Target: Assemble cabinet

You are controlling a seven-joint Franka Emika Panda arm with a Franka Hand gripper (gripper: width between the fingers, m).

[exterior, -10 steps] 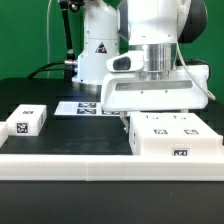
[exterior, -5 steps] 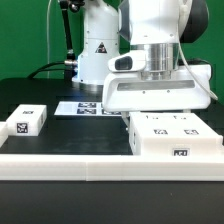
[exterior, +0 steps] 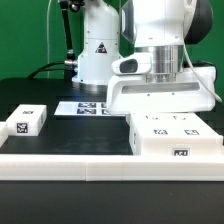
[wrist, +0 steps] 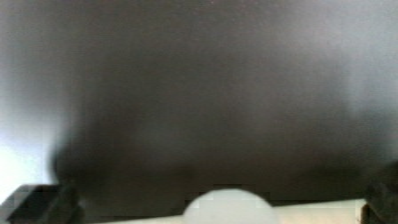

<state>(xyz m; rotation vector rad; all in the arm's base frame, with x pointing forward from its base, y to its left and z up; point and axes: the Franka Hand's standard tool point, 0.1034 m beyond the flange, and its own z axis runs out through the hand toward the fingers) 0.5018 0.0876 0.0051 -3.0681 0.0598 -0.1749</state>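
Observation:
The cabinet (exterior: 175, 137) is a large white box with tagged drawer fronts, lying at the exterior view's right. My gripper (exterior: 163, 110) is lowered just behind its back edge, close above the table, and the cabinet hides the fingertips. In the wrist view the picture is dark and blurred. The gripper (wrist: 217, 200) shows only as dark fingers (wrist: 36, 201) at the picture's two lower corners, far apart. A rounded white shape (wrist: 228, 208) lies between them, untouched. The jaws look open and empty.
A small white tagged block (exterior: 25, 122) lies at the exterior view's left. The marker board (exterior: 85, 107) lies flat behind it near the robot base (exterior: 95, 55). A long white rail (exterior: 90, 165) runs along the front edge.
The hand has shifted slightly toward the exterior view's right behind the cabinet. Nothing else has moved.

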